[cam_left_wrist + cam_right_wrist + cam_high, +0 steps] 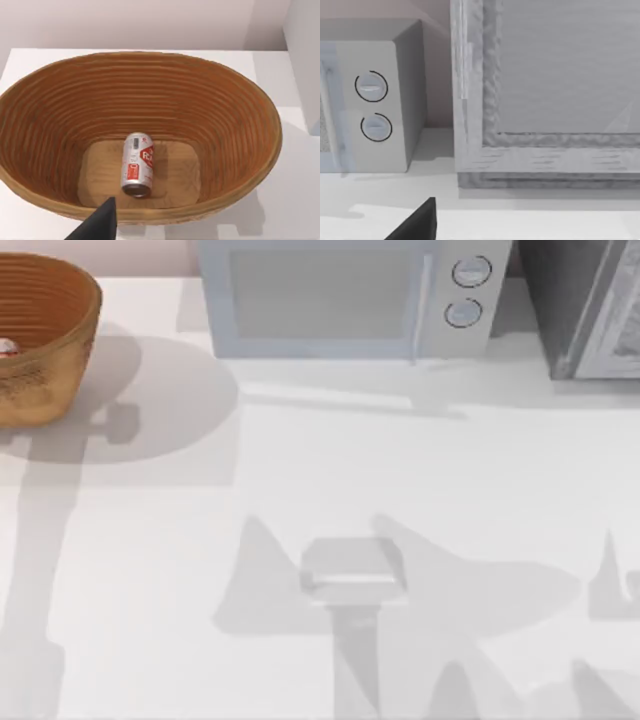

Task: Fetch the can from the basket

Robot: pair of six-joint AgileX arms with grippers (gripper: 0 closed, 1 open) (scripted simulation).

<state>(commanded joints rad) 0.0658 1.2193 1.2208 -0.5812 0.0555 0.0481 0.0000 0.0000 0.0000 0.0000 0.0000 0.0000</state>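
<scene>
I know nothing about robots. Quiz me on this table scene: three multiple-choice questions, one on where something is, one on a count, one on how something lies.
1. Where on the table is the basket?
A. far left corner
B. middle
C. near right corner

2. How many round knobs does the microwave have?
A. one
B. two
C. four

3. How does the can lie?
A. upright on the table
B. on its side in the basket
C. on top of the microwave

Answers:
1. A: the top view has the basket at the far left, beside the microwave.
2. B: two knobs sit one above the other on its front panel.
3. B: the left wrist view has it lying lengthwise on the basket's flat bottom.
</scene>
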